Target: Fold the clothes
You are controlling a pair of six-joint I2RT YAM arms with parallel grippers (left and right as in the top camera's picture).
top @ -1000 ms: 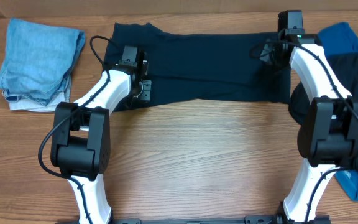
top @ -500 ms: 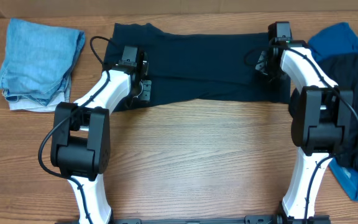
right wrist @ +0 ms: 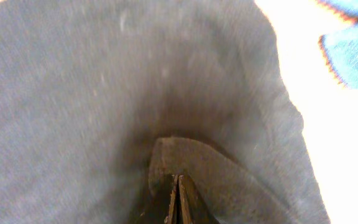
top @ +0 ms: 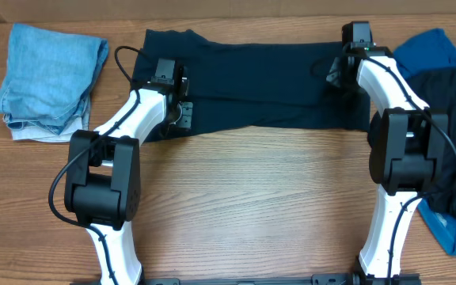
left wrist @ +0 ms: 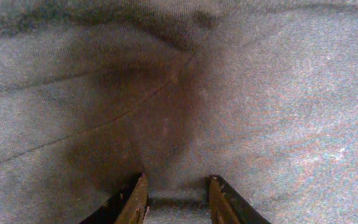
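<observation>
Starting a fold: right jaws pinch one end of the dark shirt [top: 260, 83], left jaws' grip unclear; next, probably carry that end across.

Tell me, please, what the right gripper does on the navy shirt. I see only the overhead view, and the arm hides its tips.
Observer: In the right wrist view the right gripper is shut, jaws pressed together, and a small fold of the navy shirt stands up at its tips, seemingly pinched.
Operator: And the left one? From above I see only its back.
Observer: The left wrist view shows the left gripper with jaws apart, pressed down on the shirt with cloth between them. Whether it clamps that cloth, I cannot tell.
</observation>
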